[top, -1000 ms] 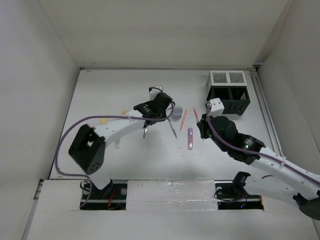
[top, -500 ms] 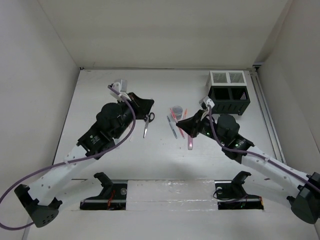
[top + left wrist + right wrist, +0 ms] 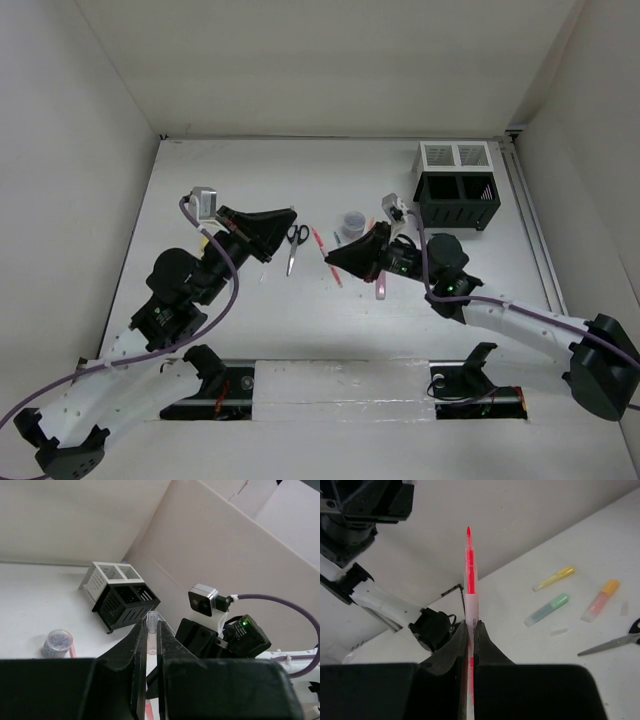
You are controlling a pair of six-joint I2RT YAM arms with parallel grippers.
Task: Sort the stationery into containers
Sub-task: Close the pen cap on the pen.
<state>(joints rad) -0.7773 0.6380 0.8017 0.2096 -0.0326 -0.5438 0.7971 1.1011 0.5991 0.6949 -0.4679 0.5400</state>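
My right fingers (image 3: 456,647) pinch red pen (image 3: 468,570) around mid-barrel | light, stiff, slick, may pivot | left fingers (image 3: 132,652) nip small clear piece (image 3: 151,619)

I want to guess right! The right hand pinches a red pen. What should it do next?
Probably carry it toward the black organiser at the far right: the right hand is shut on the red pen, well short of any compartment.

Far tabletop (image 3: 250,165) free (scissors (image 3: 293,250) mid-table)
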